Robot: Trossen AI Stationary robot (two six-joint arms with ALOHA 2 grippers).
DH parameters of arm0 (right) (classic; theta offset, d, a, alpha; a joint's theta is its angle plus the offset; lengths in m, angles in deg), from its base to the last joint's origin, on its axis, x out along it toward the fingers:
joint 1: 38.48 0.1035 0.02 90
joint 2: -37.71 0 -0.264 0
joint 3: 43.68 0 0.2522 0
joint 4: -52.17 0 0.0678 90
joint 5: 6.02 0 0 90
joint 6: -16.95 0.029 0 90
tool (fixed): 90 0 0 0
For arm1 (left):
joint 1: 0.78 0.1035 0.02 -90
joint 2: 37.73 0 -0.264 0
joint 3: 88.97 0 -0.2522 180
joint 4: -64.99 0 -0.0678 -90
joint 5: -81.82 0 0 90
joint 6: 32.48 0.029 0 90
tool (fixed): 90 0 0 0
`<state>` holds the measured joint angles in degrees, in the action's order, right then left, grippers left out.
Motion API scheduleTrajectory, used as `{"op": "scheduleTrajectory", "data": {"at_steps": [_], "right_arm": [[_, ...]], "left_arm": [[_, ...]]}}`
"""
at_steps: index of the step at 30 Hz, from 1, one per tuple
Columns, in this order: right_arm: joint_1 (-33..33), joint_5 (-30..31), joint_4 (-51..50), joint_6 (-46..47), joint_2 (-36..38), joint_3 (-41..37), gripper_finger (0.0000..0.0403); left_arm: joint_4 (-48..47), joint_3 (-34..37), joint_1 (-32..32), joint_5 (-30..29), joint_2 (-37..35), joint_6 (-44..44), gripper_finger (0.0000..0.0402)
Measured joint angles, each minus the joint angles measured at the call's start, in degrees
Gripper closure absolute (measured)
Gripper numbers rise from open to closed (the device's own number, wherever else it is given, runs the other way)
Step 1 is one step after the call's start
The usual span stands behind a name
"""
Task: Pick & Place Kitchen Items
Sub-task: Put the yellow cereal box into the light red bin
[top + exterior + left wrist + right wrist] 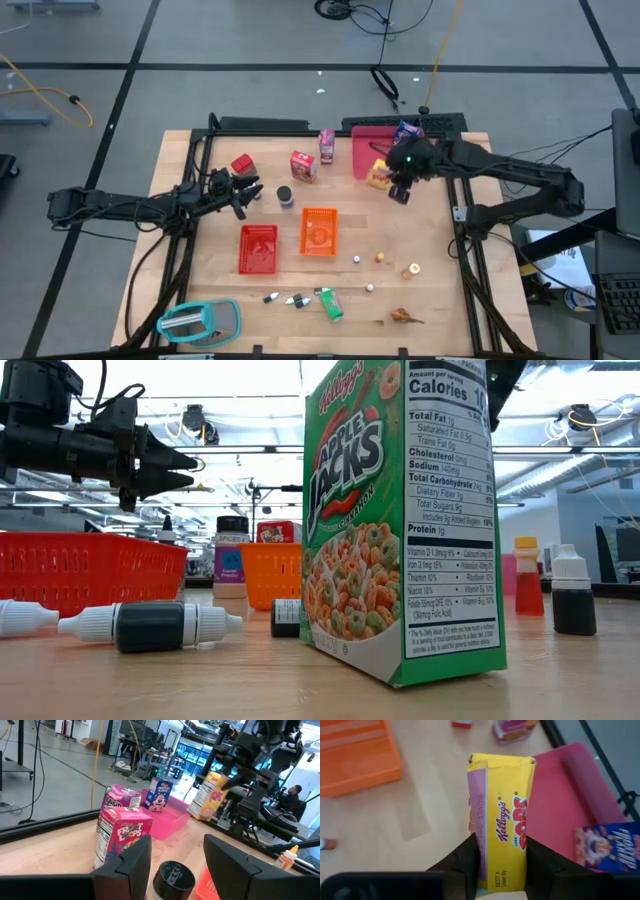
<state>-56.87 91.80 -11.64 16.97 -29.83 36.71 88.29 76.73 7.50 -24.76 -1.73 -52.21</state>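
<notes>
My right gripper [502, 865] is shut on a yellow Corn Pops carton [378, 176], held up over the near edge of the flat pink tray [366, 150]. A blue carton [607, 845] stands on that tray. My left gripper [175, 862] hovers open and level at the left, with a dark can [172, 879] standing on the table just beyond its fingers. A red Froot Loops carton [120, 837] and a pink carton [120, 800] stand on the table farther off. Small bottles [285, 298] and a green Apple Jacks carton [400, 520] rest near the front. My right gripper pinches the yellow carton between its two fingers at the end nearest the wrist. One finger is on the pink side panel [479, 845], the other on the opposite side. The fingers slant down from the table's right and lie along the carton, which is clear of the table and tray.
An orange bin [319, 230] and a red bin [258, 248] sit mid-table. A teal-rimmed oval object [200, 322] lies at the front left corner. A small red carton [241, 164] stands by my left gripper. An orange bottle [412, 270] is at the right front.
</notes>
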Motion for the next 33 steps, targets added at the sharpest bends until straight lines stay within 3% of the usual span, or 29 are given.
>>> {"op": "scheduleTrajectory", "data": {"at_steps": [15,21,33], "right_arm": [[-14.57,0.11,0.48,-6.8,0.06,0.0,0.0296],[-19.13,2.8,2.01,-9.24,-0.07,0.0,0.0302],[-25.2,2.67,2.28,-12.53,-7.02,0.02,0.03]], "left_arm": [[-0.01,-0.01,0.0,-0.01,0.02,0.15,0.0217],[-0.02,-0.02,0.0,-0.02,0.0,0.5,0.0217],[-0.02,-0.02,0.0,-0.04,0.01,0.48,0.0217]]}}
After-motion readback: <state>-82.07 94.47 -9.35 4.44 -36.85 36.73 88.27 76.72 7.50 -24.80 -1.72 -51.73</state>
